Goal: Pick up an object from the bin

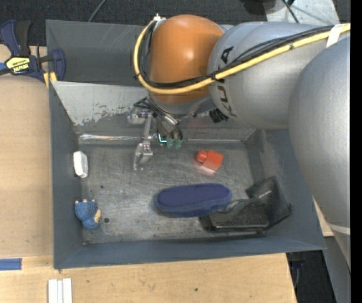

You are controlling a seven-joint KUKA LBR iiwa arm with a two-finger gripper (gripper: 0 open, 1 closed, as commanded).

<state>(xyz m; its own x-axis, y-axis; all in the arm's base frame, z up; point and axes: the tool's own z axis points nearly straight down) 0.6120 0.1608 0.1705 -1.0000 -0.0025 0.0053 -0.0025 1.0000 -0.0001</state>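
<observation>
1. The gripper hangs over bare floor near the bin's back wall. Honestly can't tell if it's spread or pressed together.
2. Nearest thing: a chunky little orange block, off to its right in the view, not touching.
3. Nearer the front, a long soft-looking blue pouch lies beside a flat black tool.
4. On the left side there's a small white oval piece and a lumpy blue toy.
5. The bin is scratched grey metal.

The bin holds five loose things, one of each kind: one small white piece at the left, one small blue figure at the lower left, one orange block right of centre, one long dark-blue oval pad low in the middle, and one flat black object at the lower right.
</observation>
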